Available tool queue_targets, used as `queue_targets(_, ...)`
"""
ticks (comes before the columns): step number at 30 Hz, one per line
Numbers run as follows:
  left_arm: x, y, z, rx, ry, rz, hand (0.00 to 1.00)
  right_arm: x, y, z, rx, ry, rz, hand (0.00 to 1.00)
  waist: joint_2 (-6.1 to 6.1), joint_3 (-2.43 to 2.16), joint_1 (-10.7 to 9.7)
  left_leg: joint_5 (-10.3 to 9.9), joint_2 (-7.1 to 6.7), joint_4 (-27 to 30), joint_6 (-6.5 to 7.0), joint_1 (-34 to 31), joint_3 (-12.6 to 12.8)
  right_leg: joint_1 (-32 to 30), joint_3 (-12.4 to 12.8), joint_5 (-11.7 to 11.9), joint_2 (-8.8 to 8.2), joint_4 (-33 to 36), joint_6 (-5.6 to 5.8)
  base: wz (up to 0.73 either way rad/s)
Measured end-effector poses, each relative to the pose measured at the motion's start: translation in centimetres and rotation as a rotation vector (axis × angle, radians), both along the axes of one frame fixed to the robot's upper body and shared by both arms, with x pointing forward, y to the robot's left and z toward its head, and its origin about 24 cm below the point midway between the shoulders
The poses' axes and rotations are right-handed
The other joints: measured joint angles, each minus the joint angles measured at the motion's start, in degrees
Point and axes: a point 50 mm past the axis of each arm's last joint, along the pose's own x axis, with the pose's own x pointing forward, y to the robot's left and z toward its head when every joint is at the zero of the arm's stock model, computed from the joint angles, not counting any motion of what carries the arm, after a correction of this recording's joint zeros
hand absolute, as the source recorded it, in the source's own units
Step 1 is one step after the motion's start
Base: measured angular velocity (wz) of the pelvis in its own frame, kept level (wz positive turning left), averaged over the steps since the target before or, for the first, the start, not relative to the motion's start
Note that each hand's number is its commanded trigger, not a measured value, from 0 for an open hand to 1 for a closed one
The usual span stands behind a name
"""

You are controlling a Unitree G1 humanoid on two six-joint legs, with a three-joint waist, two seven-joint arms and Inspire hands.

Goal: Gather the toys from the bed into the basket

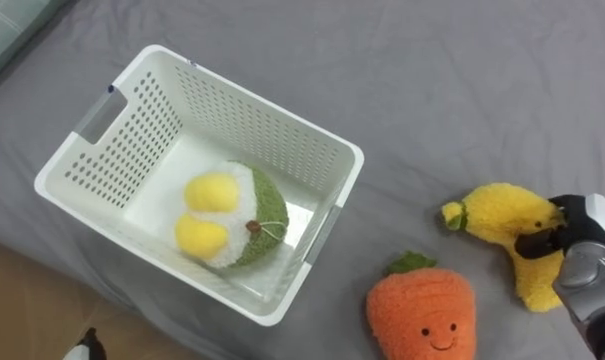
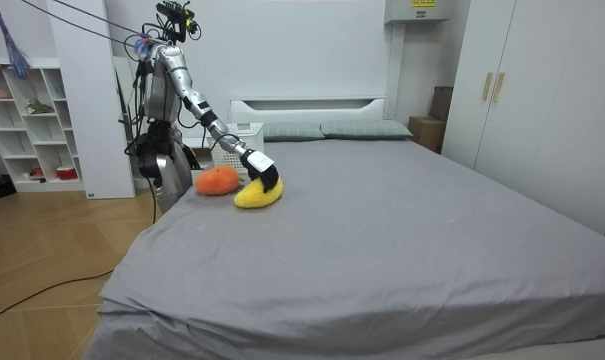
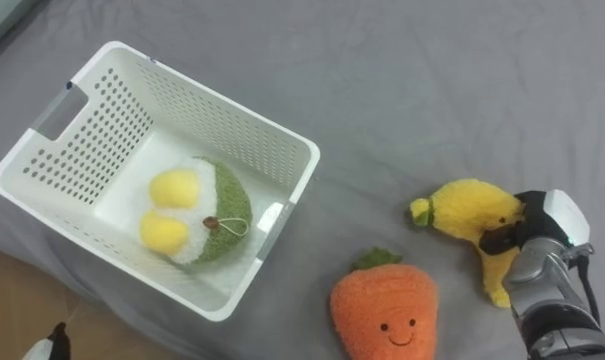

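Although one round green, white and yellow toy (image 1: 232, 215) already lies inside the white basket (image 1: 262, 103), the collecting is not finished. I judge about one third done, because two toys are outside.

In the left eye view, the carrot toy (image 1: 422, 315) lies untouched on the grey bed (image 1: 452, 70), near the basket's right corner. The banana toy (image 1: 502, 212) lies further to the right of the basket. The right hand (image 1: 587, 255) is at the banana's side away from the basket. Its dark fingers (image 1: 537, 243) are still closing around the plush, so it does not yet hold the banana. A small dark and white shape under the basket's near corner may be the left hand (image 1: 82, 347); its state I cannot tell.

In the room view, the robot stands at the bed's side with the right arm stretched down past the basket. The hand sits on top of the banana, and the carrot is just beside it.

In the right eye view, the banana seems to rest on the bed, well apart from the basket. Banana and carrot both remain to go into the basket.
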Motion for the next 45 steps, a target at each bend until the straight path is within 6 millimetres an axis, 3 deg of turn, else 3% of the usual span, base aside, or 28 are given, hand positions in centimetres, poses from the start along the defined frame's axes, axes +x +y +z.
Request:
queue_targets(19,0.2,-0.3,0.1,-0.049,-0.017,0.02,0.0,-0.4,0.0,-0.4,-0.03,0.044,0.051,1.0,0.82,-0.33,-0.08,0.29,-0.02,0.07,0.02,0.18,0.04,0.22,-0.3,0.06,-0.21,0.23,-0.08,0.0)
queue_targets(25,-0.7,-0.1,-0.1,-0.05,-0.005,0.03,0.0,-0.1,0.3,-0.2,-0.04,0.049,0.091,1.0,0.75,-0.35,-0.04,0.3,0.06,-0.46,0.01,2.51,0.65,1.83,0.46,0.05,-0.12,0.65,-0.07,-0.05)
queue_targets(30,-1.0,0.1,-0.1,-0.047,-0.003,0.035,0.0,1.4,1.3,1.0,-0.034,-0.023,0.151,1.0,0.59,-0.45,-0.63,0.36,0.15,-1.02,0.07,5.06,1.75,3.58,1.72,0.04,-0.34,0.81,-0.07,-0.12)
queue_targets(33,-1.5,0.5,-0.1,-0.029,0.003,0.042,0.0,2.4,2.3,2.1,-0.02,-0.08,0.208,1.0,0.22,-0.74,-1.61,0.37,0.2,-1.41,0.09,6.86,2.3,4.99,1.98,0.04,-0.34,0.89,-0.06,-0.1)
queue_targets(35,-2.7,1.0,-0.2,-0.016,0.02,0.071,0.0,2.8,3.5,3.3,-0.017,-0.159,0.275,1.0,-0.42,-1.36,-3.17,0.56,0.13,-2.42,0.11,8.96,2.36,6.63,1.99,0.03,-0.09,0.71,-0.04,0.0)
queue_targets(38,-3.5,1.0,-0.3,-0.014,0.038,0.073,0.0,2.7,4.5,4.2,-0.021,-0.22,0.325,1.0,-0.77,-2.02,-3.71,0.55,0.12,-3.12,0.12,11.6,2.58,8.97,2.25,0.05,-0.01,0.57,0.01,-0.04)
queue_targets(42,-4.0,1.0,-0.4,-0.016,0.043,0.089,0.0,2.3,5.5,4.6,-0.037,-0.245,0.396,1.0,-0.65,-2.17,-3.89,0.6,0.04,-4.11,0.15,14.22,2.59,11.44,3.14,0.14,0.12,-0.12,0.2,-0.05)
queue_targets(45,-4.2,0.7,-0.4,-0.01,0.035,0.105,0.0,2.5,6.5,5.5,-0.031,-0.275,0.451,1.0,0.1,-2.24,-4.27,0.59,0.05,-4.32,0.17,15.15,2.89,12.41,3.6,0.15,0.04,-0.04,0.22,-0.08)
